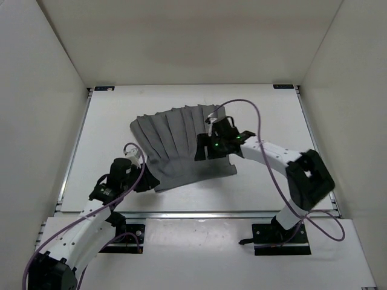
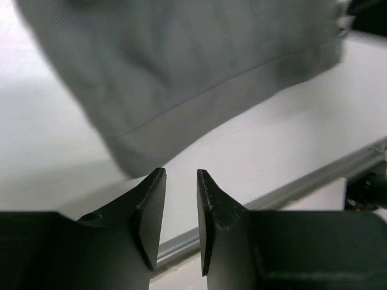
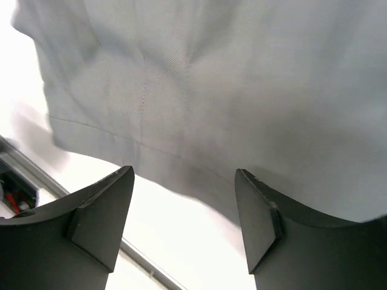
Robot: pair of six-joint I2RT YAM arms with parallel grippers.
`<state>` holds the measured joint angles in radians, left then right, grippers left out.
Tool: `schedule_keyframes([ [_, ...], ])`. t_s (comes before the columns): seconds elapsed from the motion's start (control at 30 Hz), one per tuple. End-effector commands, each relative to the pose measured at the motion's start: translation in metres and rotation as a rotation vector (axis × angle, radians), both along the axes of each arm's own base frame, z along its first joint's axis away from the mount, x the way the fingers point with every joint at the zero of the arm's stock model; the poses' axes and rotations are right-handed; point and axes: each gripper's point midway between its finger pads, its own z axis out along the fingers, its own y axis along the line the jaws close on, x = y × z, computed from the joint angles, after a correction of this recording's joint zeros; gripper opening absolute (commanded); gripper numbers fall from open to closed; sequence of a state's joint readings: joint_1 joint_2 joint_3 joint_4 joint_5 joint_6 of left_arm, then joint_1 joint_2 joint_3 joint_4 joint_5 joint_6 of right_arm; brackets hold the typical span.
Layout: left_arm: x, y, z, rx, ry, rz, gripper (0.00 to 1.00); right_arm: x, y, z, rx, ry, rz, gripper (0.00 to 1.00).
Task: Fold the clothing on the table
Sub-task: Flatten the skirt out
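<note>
One white counter (image 1: 266, 115) carries everything I see, and the grey pleated clothing (image 1: 175, 142) lies flat near its middle, pleat lines running from its far edge toward the near one. My right gripper (image 3: 184, 171) hangs over the garment's right part, fingers wide apart with nothing between them. My left gripper (image 2: 180, 171) sits low at the cloth's near left corner, fingers a narrow gap apart, the hem just beyond the tips and only bare counter showing through the gap.
</note>
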<state>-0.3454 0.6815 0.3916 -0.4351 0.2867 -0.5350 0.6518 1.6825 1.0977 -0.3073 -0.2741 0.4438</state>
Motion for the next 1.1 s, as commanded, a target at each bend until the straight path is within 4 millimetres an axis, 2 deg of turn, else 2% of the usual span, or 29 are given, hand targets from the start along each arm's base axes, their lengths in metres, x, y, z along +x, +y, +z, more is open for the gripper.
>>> schedule_keyframes([
  [0.0,-0.004,0.01,-0.03,-0.025,0.067,0.15,0.38,0.019,-0.046,0.04,-0.002,-0.13,-0.118,0.66],
  [0.07,-0.006,0.016,-0.036,-0.014,0.074,0.186,0.41,0.014,-0.076,0.036,-0.054,-0.122,-0.175,0.68],
  [0.13,-0.006,0.02,-0.043,0.008,0.092,0.209,0.51,0.009,-0.108,0.014,-0.108,-0.081,-0.233,0.7],
  [0.17,-0.007,0.02,-0.044,0.011,0.096,0.21,0.52,0.009,-0.114,0.012,-0.117,-0.08,-0.243,0.7],
  [0.2,-0.008,0.021,-0.05,0.024,0.118,0.212,0.52,0.004,-0.123,0.002,-0.136,-0.058,-0.253,0.72],
  [0.27,-0.006,0.021,-0.054,0.036,0.123,0.219,0.59,0.003,-0.134,-0.008,-0.165,-0.049,-0.277,0.72],
  [0.33,-0.008,0.025,-0.065,0.048,0.146,0.246,0.6,0.004,-0.136,-0.012,-0.17,-0.053,-0.277,0.74],
  [0.5,-0.001,0.025,-0.065,0.035,0.126,0.27,0.64,-0.002,-0.14,-0.041,-0.182,0.001,-0.277,0.74],
  [0.53,-0.001,0.026,-0.067,0.047,0.132,0.27,0.62,0.0,-0.138,-0.039,-0.173,-0.001,-0.277,0.75],
  [0.6,0.0,0.026,-0.069,0.055,0.139,0.272,0.56,-0.003,-0.134,-0.05,-0.175,0.029,-0.256,0.71],
  [0.7,0.001,0.023,-0.073,0.048,0.149,0.264,0.4,-0.009,-0.131,-0.059,-0.188,0.058,-0.239,0.64],
  [0.73,0.001,0.022,-0.074,0.048,0.153,0.266,0.34,-0.012,-0.128,-0.062,-0.183,0.069,-0.235,0.55],
  [0.8,0.005,0.022,-0.075,0.057,0.148,0.267,0.11,-0.012,-0.124,-0.066,-0.173,0.081,-0.217,0.33],
  [0.83,0.005,0.022,-0.077,0.063,0.151,0.265,0.05,-0.015,-0.122,-0.069,-0.163,0.101,-0.206,0.29],
  [0.87,0.006,0.021,-0.077,0.064,0.152,0.255,0.0,-0.016,-0.121,-0.069,-0.164,0.105,-0.202,0.18],
  [0.9,0.007,0.021,-0.076,0.065,0.151,0.253,0.0,-0.016,-0.121,-0.07,-0.162,0.105,-0.197,0.12],
  [0.93,0.013,0.022,-0.073,0.073,0.137,0.257,0.0,-0.014,-0.12,-0.069,-0.158,0.1,-0.197,0.0],
  [0.97,0.016,0.023,-0.07,0.083,0.127,0.257,0.0,-0.015,-0.12,-0.069,-0.156,0.112,-0.201,0.0],
  [1.03,0.026,0.025,-0.056,0.099,0.096,0.248,0.0,-0.009,-0.117,-0.052,-0.131,0.074,-0.187,0.0],
  [1.07,0.035,0.024,-0.04,0.107,0.071,0.24,0.0,-0.007,-0.116,-0.045,-0.125,0.07,-0.183,0.0],
])
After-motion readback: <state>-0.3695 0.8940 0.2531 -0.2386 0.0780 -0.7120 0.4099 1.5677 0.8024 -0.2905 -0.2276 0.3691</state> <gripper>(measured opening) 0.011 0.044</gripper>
